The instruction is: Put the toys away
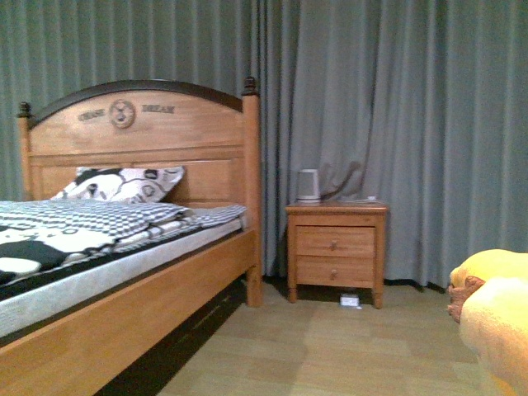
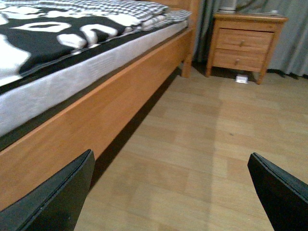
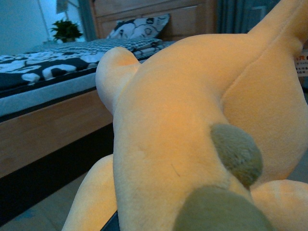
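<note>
Wooden bed (image 1: pixel 136 140) left, nightstand (image 1: pixel 334 247) beside, grey curtains (image 1: pixel 429 99) behind, laminate floor (image 1: pixel 330 355); kettle (image 1: pixel 308 186) perhaps atop.

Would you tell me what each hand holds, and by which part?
The left hand holds nothing. The plush toy fills the right wrist view, hiding the right hand; any hold cannot be told.

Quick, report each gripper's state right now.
Left gripper: open, holding nothing.
Right gripper: cannot be told; the plush toy fills its wrist view, fingers unseen.
</note>
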Tool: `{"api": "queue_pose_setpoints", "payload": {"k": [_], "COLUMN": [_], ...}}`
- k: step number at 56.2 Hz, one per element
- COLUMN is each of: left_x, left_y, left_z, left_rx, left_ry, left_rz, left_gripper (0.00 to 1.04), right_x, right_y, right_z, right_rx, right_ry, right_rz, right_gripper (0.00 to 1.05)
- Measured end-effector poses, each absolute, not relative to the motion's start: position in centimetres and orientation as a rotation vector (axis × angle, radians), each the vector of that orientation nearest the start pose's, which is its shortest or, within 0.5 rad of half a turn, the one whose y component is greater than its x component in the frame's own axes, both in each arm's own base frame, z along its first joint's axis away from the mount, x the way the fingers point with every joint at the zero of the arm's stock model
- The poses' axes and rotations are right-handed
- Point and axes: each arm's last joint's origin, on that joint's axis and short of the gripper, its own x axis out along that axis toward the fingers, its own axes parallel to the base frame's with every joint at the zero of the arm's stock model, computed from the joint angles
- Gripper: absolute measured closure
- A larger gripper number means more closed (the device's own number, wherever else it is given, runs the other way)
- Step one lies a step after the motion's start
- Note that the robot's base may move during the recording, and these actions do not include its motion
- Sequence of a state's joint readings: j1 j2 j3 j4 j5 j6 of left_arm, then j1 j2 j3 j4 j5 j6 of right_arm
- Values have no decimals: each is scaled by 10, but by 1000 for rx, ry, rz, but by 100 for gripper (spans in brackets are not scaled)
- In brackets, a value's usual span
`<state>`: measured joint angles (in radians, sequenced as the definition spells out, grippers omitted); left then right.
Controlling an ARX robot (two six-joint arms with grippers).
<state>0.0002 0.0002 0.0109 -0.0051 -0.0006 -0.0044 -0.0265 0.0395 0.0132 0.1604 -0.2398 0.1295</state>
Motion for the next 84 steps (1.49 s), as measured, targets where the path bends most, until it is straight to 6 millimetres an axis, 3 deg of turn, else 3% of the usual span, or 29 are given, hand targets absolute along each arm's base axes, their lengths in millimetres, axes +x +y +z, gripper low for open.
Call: {"api": "queue_pose_setpoints", "payload": {"k": [84], "left_x": [97], "left_y": [0], "left_z": [167], "left_rx": [-4], "left_ry": [-6], "left_rz": [0], "left_gripper": [6], "right_x": [98], "right_y": [4], "right_z": [180], "right_rx": [108], "right_ry": [-121], "right_rz": [220], "right_gripper": [87]}}
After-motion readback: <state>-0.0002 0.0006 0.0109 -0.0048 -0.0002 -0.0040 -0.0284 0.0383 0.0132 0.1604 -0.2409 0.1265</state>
